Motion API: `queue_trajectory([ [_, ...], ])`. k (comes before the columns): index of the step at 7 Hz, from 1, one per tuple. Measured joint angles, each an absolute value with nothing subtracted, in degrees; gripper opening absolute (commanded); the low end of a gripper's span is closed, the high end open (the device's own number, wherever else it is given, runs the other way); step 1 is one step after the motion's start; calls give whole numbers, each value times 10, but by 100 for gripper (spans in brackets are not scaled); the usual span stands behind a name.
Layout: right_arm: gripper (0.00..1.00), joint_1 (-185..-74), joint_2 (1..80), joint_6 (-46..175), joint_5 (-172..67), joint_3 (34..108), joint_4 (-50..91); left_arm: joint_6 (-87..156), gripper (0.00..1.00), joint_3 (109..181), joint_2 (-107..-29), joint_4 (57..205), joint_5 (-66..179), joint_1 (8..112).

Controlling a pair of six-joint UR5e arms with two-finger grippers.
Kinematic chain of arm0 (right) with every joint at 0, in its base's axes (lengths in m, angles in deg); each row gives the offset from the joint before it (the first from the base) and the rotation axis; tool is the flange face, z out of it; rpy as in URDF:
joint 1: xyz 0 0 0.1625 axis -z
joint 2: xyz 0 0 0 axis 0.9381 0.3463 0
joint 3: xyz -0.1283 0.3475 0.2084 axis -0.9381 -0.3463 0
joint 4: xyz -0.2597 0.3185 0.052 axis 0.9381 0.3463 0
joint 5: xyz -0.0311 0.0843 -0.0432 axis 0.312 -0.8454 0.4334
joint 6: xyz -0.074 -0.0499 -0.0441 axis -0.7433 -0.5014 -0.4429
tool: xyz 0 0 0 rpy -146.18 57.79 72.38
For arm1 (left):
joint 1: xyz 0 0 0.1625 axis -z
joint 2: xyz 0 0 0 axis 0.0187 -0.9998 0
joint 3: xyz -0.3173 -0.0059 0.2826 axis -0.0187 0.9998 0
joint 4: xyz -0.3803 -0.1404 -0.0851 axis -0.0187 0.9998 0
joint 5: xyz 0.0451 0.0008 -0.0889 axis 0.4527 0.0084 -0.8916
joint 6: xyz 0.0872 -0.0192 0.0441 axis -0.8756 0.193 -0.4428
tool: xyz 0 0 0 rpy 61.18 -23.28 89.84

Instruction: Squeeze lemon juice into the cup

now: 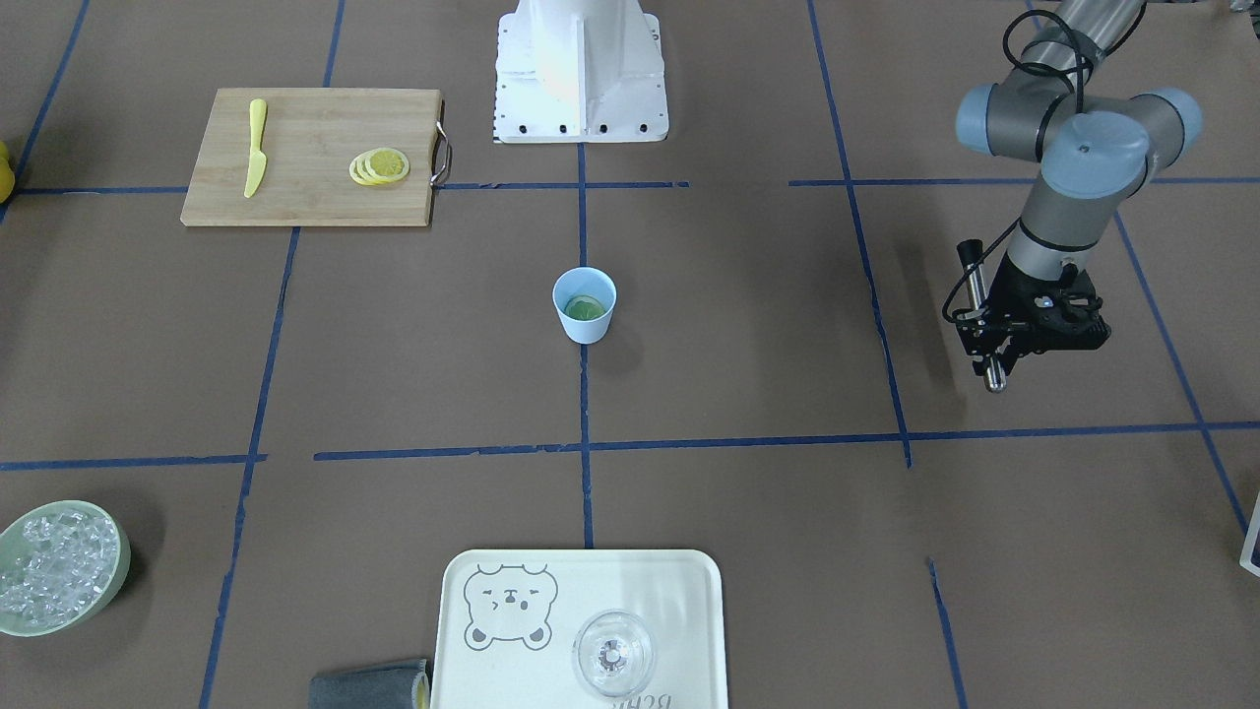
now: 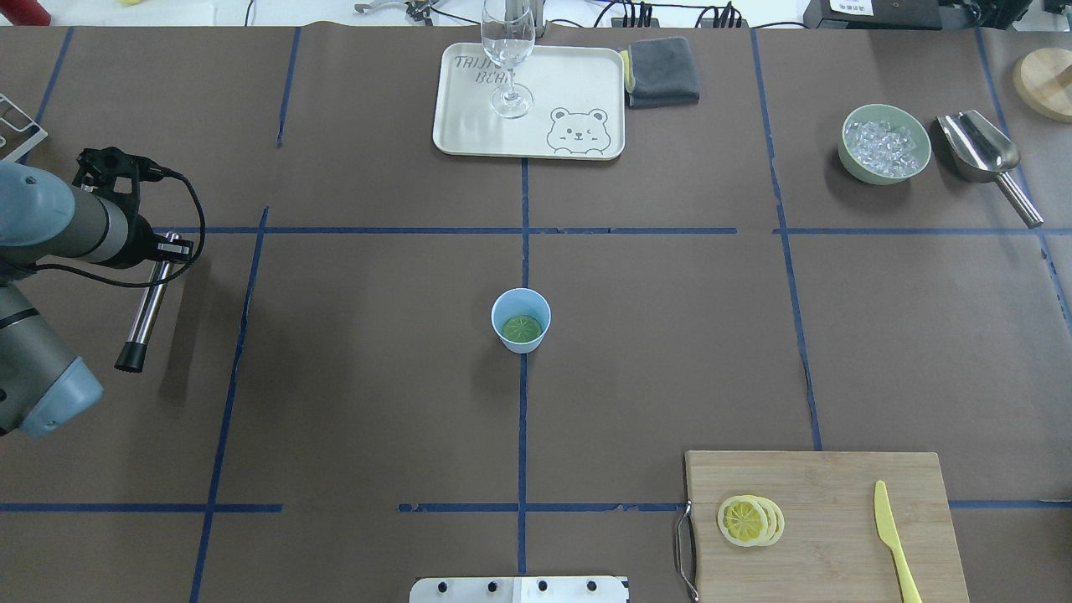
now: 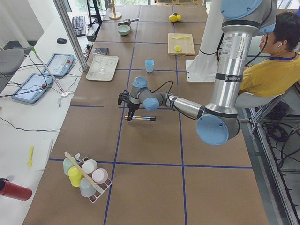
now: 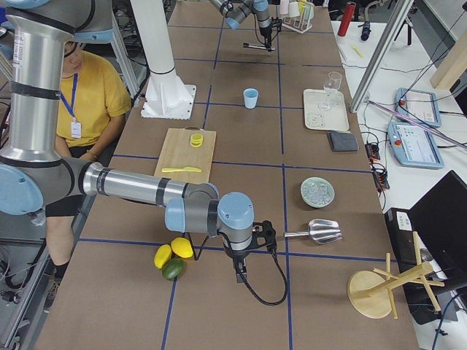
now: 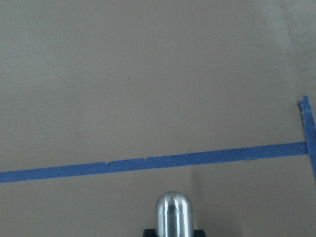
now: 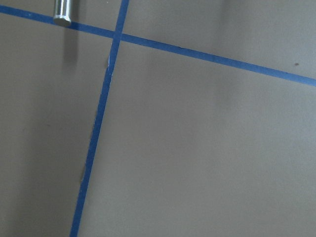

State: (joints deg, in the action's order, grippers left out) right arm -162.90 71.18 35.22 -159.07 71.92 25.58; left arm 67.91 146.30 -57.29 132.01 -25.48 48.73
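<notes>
The light-blue cup [image 1: 585, 307] [image 2: 521, 322] stands at the table's middle. A round slice [image 2: 522, 327] that looks greenish lies in its bottom. Several lemon slices [image 1: 379, 165] [image 2: 751, 520] lie stacked on the wooden cutting board [image 2: 837, 536]. My left gripper [image 1: 1029, 325] [image 2: 163, 245] is far from the cup on my left side. It is shut on a metal rod [image 2: 149, 306] [image 1: 984, 325], whose rounded end shows in the left wrist view [image 5: 173, 212]. My right gripper [image 4: 241, 271] shows only in the exterior right view, near the table's end, and I cannot tell its state.
A yellow toy knife [image 2: 894, 543] lies on the board. A tray [image 2: 469, 126] with a stemmed glass [image 2: 507, 50], a grey cloth [image 2: 663, 73], a bowl of ice [image 2: 886, 143] and a metal scoop [image 2: 984, 155] are at the far side. Whole citrus fruits [image 4: 172, 259] lie by my right arm.
</notes>
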Motion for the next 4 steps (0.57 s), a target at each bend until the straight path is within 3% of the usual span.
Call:
queue_trajectory([
  [4, 100, -1629, 710, 353, -1591, 719, 256, 514, 100, 1476, -577, 1302, -268, 556],
])
